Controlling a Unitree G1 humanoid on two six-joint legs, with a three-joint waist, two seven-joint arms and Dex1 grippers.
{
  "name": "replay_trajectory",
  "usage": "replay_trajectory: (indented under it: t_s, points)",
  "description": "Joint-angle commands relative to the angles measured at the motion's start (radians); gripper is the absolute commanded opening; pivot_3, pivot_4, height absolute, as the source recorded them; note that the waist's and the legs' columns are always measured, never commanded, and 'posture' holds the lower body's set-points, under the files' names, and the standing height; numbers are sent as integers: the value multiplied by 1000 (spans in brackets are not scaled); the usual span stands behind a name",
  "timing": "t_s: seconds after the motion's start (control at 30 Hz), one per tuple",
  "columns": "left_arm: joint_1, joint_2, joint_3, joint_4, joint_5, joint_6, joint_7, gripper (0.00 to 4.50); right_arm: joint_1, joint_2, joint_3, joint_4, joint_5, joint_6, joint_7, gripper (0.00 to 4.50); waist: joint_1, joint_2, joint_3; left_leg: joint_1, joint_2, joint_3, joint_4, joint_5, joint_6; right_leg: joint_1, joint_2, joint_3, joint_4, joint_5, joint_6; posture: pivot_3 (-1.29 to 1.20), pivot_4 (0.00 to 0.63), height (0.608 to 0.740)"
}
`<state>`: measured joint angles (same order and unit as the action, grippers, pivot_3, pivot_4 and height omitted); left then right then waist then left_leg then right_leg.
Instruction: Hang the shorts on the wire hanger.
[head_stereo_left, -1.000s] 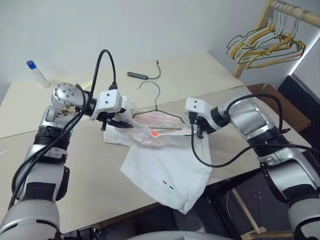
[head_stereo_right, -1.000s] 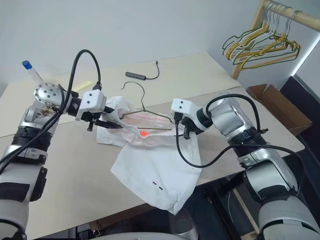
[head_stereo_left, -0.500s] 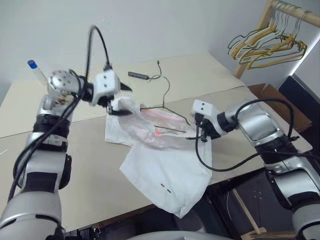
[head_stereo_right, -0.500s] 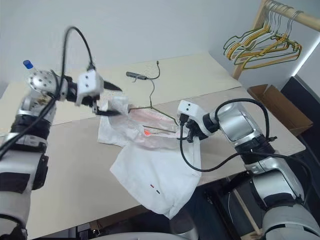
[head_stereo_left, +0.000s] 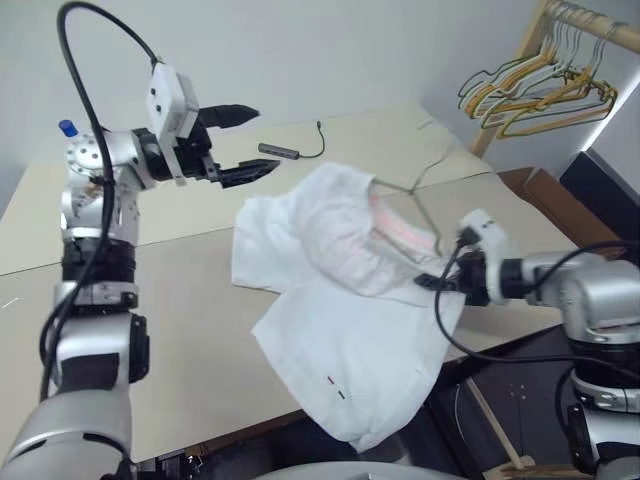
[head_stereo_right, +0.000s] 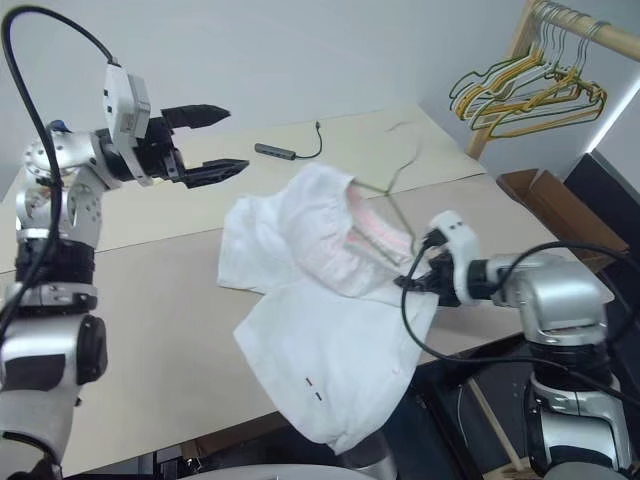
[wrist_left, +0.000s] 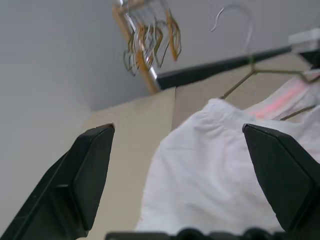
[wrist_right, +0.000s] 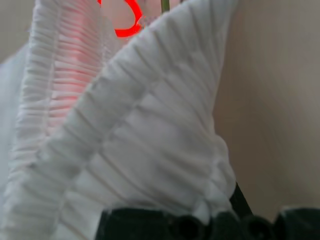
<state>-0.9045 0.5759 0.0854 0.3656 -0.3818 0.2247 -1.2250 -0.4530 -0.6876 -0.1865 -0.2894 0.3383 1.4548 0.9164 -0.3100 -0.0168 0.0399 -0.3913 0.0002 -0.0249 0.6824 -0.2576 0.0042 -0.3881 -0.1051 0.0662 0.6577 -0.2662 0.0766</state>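
Now the right gripper (head_stereo_right: 420, 280) is pinched on the shorts' (head_stereo_left: 345, 300) waistband, the wire hanger (head_stereo_left: 415, 195) partly inside. Far left, the left gripper (head_stereo_left: 245, 145) hangs spread, empty. Threading looks underway; next, it should probably regrasp the waistband's free side.

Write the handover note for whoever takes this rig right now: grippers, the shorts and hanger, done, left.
Left gripper: open, raised above the table, holding nothing.
Right gripper: shut on the shorts at the gathered waistband.
Wire hanger: inside the waistband, hook and one shoulder sticking out; the shorts are partly lifted, their lower part lying on the table and over its front edge.
Done: hanger threaded in.
Left: settle the waistband on the hanger and lift it clear.
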Motion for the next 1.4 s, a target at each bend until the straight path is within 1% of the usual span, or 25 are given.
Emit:
replay_trajectory:
  t_s: [0.03, 0.1, 0.13, 0.2, 0.27, 0.37, 0.47, 0.63, 0.83, 1.03, 1.27, 1.4]
  points:
    - [-2, -38, 73, -233, -192, 236, 121, 4453, -4, 13, -216, -69, 7, 134, -105, 0, -2, 0, 0, 0, -1, 0, 0, 0, 0, 0, -1, 0, 0, 0, 1, -318, 0, 740]
    - [13, -65, 99, -330, -296, 367, 183, 4453, 10, 27, -313, -79, -4, 160, -177, 0, -4, 0, 0, 0, -1, 0, 0, 0, 0, 0, -1, 0, 0, -1, 1, -329, 0, 740]
    - [21, -71, 106, -366, -328, 406, 206, 4453, 18, 31, -344, -84, -1, 160, -205, 0, -5, 0, 0, 0, -1, 0, 0, 0, 0, 0, -1, 0, 0, -1, 1, -338, 0, 740]
    - [31, -83, 121, -428, -400, 481, 247, 4453, 21, 46, -420, -73, -30, 160, -307, 0, -8, 1, -1, 1, -1, 0, -1, 0, 0, 0, -1, 0, -1, -1, 1, -348, 0, 740]
    - [32, -87, 132, -460, -450, 535, 282, 4453, 24, 34, -458, -47, -27, 160, -381, 0, -12, 5, -3, 2, -2, 1, 0, 0, 0, 1, -1, 2, -2, -1, 2, -352, 0, 740]
    - [34, -86, 134, -481, -469, 547, 308, 4453, 20, 19, -494, -37, 6, 160, -460, 0, -25, 9, -6, 3, -3, 1, 0, 1, 2, 2, -1, 3, -3, -1, 2, -358, 0, 740]
    - [20, -88, 140, -474, -484, 552, 333, 4453, -21, -5, -527, 23, 15, 160, -564, 0, -39, 13, -8, 5, -3, 1, -1, 1, 2, 6, 3, 3, -6, -1, 2, -357, 0, 740]
    - [14, -78, 144, -484, -515, 559, 353, 4453, -141, -39, -605, 178, -56, 160, -750, 0, -63, 15, -9, 14, -3, 1, -4, 1, 3, 17, 4, 3, -13, -2, 2, -351, 0, 740]
    - [20, -60, 150, -498, -551, 578, 364, 4453, -226, -132, -643, 299, -55, 160, -827, 0, -66, 15, -9, 17, -3, 2, -5, 1, 3, 20, 4, 3, -15, -2, 2, -349, 0, 740]
    - [27, -55, 150, -508, -553, 578, 373, 4453, -308, -211, -646, 427, -108, 160, -865, 0, -66, 14, -9, 19, -3, 3, -6, 1, 3, 23, 4, 4, -17, -2, 3, -345, 0, 740]
    - [46, -46, 147, -527, -560, 576, 375, 4453, -430, -281, -741, 698, -196, 69, -937, 0, -64, 14, -8, 20, -2, 3, -8, 1, 3, 25, 4, 4, -20, -3, 3, -340, 0, 740]
    - [55, -41, 142, -541, -563, 579, 378, 4453, -442, -302, -775, 832, -215, 24, -964, 0, -64, 14, -8, 24, -2, 4, -11, 0, 3, 35, 5, 3, -29, -3, 4, -339, 0, 740]
